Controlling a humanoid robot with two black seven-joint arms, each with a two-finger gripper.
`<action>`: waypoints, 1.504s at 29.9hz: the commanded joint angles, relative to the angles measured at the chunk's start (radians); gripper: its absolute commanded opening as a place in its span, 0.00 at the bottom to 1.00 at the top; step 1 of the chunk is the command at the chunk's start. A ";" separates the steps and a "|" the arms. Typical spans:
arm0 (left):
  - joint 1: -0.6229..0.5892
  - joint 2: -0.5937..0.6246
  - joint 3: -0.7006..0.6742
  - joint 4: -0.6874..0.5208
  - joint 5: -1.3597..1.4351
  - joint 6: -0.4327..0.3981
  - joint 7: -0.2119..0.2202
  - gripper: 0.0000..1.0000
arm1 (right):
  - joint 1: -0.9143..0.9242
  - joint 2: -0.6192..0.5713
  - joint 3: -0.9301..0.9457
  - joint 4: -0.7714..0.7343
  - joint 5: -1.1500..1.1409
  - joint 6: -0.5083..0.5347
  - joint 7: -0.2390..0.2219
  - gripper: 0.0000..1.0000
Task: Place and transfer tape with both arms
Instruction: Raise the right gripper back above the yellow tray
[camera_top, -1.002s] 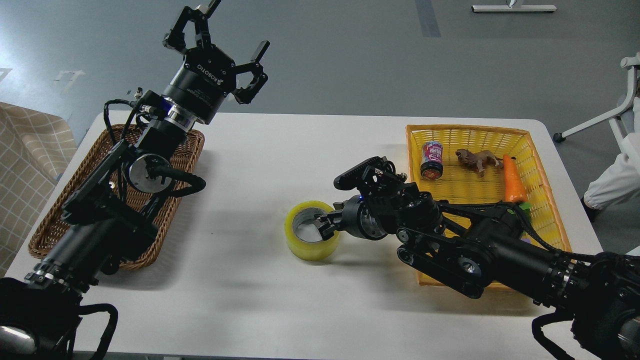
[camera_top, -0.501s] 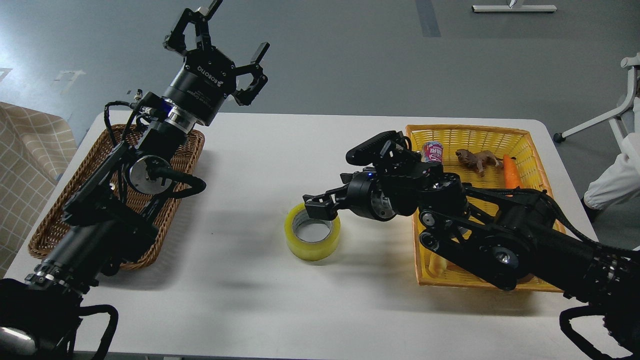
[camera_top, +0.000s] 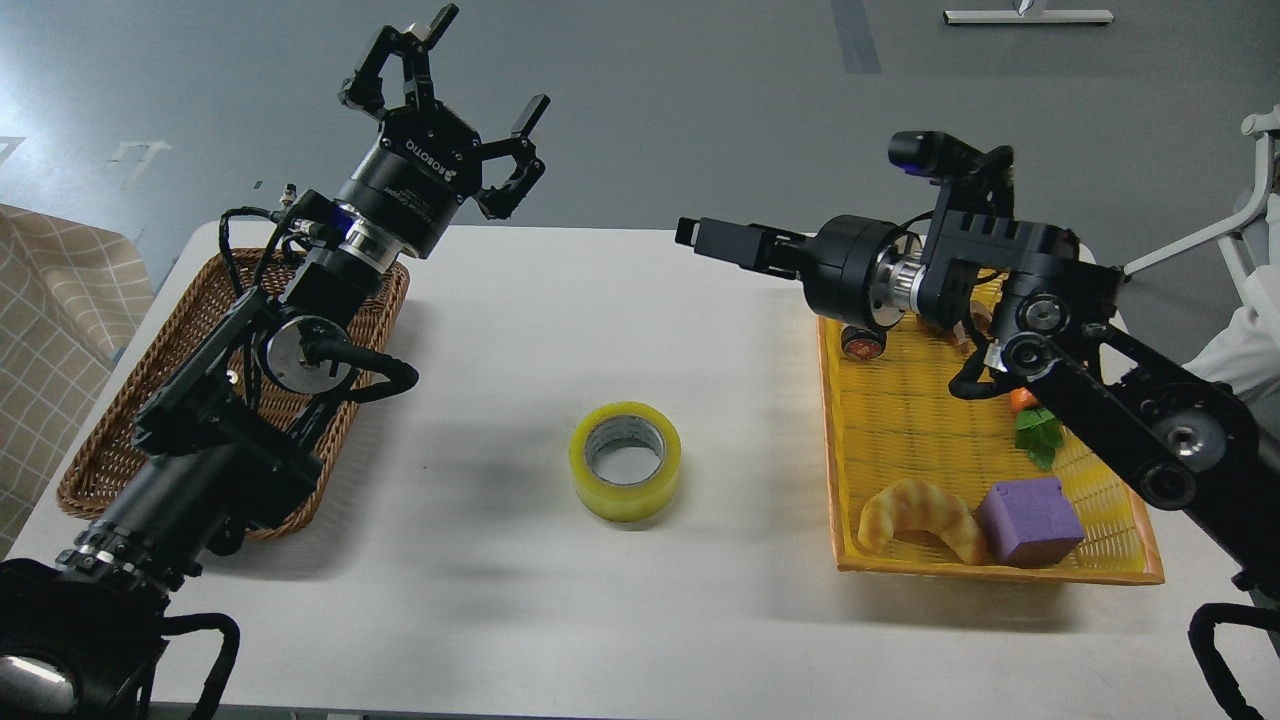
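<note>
I see glossy translucent yellow tape (camera_top: 626, 461) with a matt cardboard core, a smooth matt white surface (camera_top: 520, 590), one rough woven wicker basket (camera_top: 120, 440), one yellow plastic mesh basket (camera_top: 930, 420).

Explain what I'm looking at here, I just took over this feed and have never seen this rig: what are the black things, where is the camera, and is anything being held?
The single view comes from the robot's own head, looking down at a white table. The two black jointed things are its arms. The left gripper is raised above a brown wicker basket, fingers spread, holding nothing. The right gripper points left above the table; it holds nothing, but its fingers are too end-on to judge. The tape, a yellow roll, lies flat and alone mid-table. The yellow basket on the right holds a croissant, a purple block and other small items partly hidden by the arm.
</note>
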 joint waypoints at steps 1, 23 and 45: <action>-0.001 -0.001 0.000 0.000 0.000 0.000 0.000 0.98 | -0.045 -0.002 0.122 -0.010 0.236 0.000 -0.006 1.00; -0.009 0.034 0.002 0.000 0.011 0.000 -0.001 0.98 | -0.068 -0.019 0.252 -0.184 1.214 0.000 -0.075 1.00; -0.006 0.048 0.011 0.014 0.017 0.000 0.014 0.98 | -0.210 0.024 0.392 -0.181 1.349 0.000 -0.079 1.00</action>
